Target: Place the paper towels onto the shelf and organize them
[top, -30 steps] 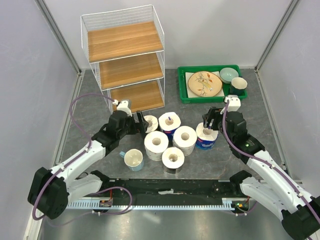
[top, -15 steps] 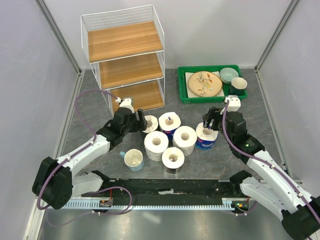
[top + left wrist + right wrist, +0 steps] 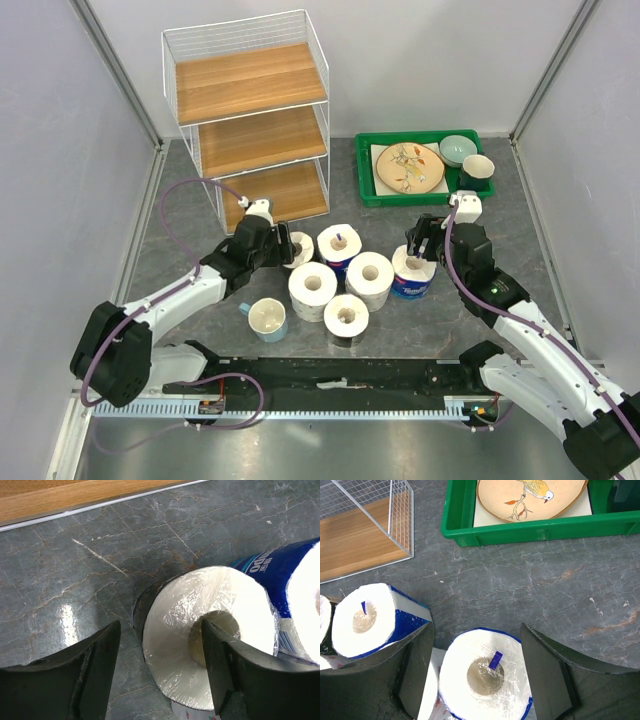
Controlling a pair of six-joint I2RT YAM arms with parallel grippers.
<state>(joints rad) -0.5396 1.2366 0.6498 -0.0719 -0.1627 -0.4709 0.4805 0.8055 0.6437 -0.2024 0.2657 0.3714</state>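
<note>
dark-wrapped roll [image 3: 180,625]: base mostly hidden | blue-wrapped roll [image 3: 280,575]: lettering seemingly cropped right

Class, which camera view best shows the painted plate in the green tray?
Top external: the whole plate shows there, lying in the green tray. The right wrist view cuts off its upper part; the left wrist view misses it.

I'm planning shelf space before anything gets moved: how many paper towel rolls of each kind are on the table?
Large white rolls: 2
Blue-wrapped rolls: 2
Small dark-wrapped rolls: 2
Total: 6
</note>
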